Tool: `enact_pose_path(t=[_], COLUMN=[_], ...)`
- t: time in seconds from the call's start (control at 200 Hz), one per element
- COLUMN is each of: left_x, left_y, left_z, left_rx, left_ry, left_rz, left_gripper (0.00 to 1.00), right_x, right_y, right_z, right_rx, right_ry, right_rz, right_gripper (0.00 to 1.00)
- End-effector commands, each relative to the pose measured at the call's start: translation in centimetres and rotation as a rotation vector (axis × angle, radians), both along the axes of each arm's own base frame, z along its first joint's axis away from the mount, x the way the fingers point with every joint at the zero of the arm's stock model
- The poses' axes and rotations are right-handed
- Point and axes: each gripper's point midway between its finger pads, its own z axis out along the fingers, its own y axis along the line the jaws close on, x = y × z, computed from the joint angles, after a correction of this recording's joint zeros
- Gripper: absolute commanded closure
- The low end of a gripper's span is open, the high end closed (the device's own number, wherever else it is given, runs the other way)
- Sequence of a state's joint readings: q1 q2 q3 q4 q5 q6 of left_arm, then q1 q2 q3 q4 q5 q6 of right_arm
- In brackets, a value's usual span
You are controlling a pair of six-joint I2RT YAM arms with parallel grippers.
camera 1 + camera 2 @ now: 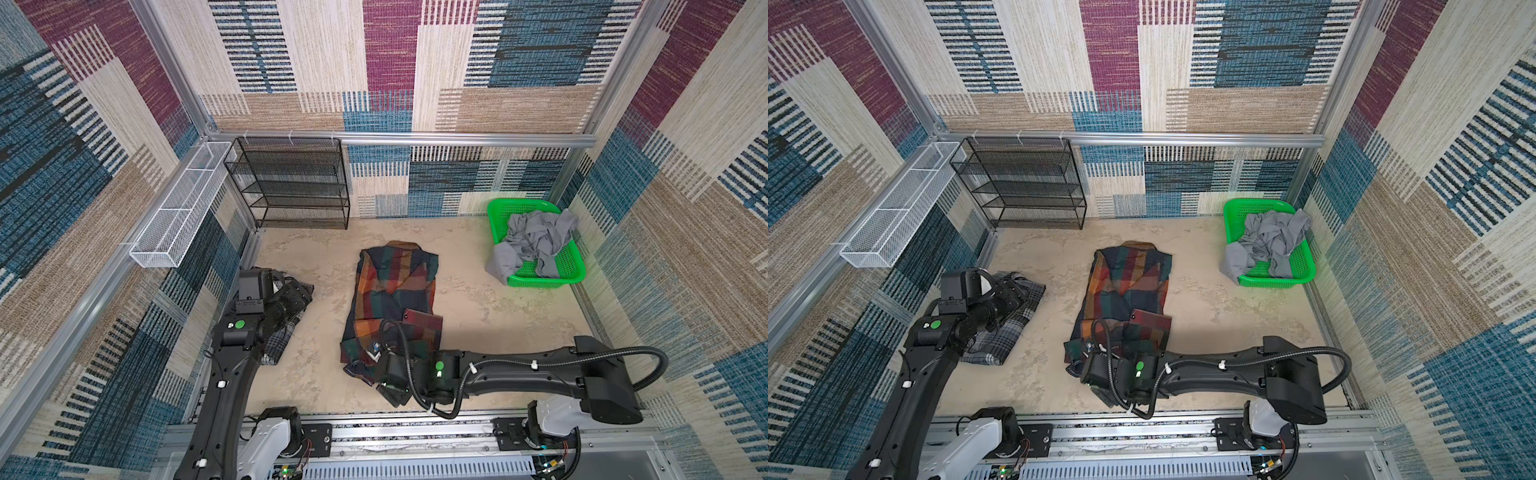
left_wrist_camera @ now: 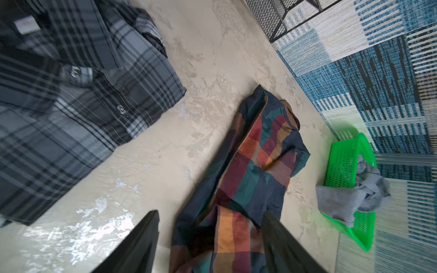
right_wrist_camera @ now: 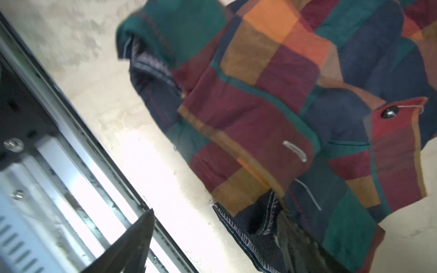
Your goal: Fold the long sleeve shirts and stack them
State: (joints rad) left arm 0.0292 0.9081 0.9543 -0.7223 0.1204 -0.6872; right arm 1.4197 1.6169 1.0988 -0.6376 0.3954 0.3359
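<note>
One long sleeve shirt, in navy, orange, red and green checks (image 1: pixel 395 282) (image 1: pixel 1129 282), lies lengthwise on the middle of the table with its sides folded in. My right gripper (image 1: pixel 392 395) (image 3: pixel 215 212) hangs open at its near hem. One blurred finger (image 3: pixel 290 236) is over the hem and the other is above the front rail. The grey-black-white long sleeve shirt (image 1: pixel 1005 332) (image 2: pixel 71 106) lies folded at the left. My left gripper (image 1: pixel 301 291) (image 2: pixel 210 212) hovers open above it with nothing between its fingers.
A green basket (image 1: pixel 573 274) (image 2: pixel 343 160) with crumpled grey clothes (image 1: pixel 536 241) stands at the right back. At the back left is a black wire rack (image 1: pixel 291 183), and a white mesh tray (image 1: pixel 183 212) hangs on the left wall. A metal rail (image 1: pixel 415 432) runs along the front edge.
</note>
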Motion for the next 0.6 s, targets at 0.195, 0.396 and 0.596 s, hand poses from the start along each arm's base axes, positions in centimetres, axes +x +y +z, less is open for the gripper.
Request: enact_pose_path(t=[0.195, 0.396, 0.596], left_x=[-1.3, -1.7, -1.9], left_y=[2.7, 3.5, 3.6], left_z=[-1.3, -2.0, -1.9], left_rx=[0.161, 0.193, 0.198], left_ry=[-0.018, -0.027, -0.036], left_rz=[0.071, 0.101, 0.109], left_gripper=[0.29, 0.29, 0.3], right_x=[3.6, 4.9, 6.1], right_y=[-1.2, -1.2, -0.7], right_z=[-0.6, -1.0, 0.4], right_rx=[-0.227, -0.301, -0.284], right_ry=[-0.34, -0.44, -0.479], right_rz=[-0.037, -0.047, -0.065], right_gripper=[0.16, 0.15, 0.15])
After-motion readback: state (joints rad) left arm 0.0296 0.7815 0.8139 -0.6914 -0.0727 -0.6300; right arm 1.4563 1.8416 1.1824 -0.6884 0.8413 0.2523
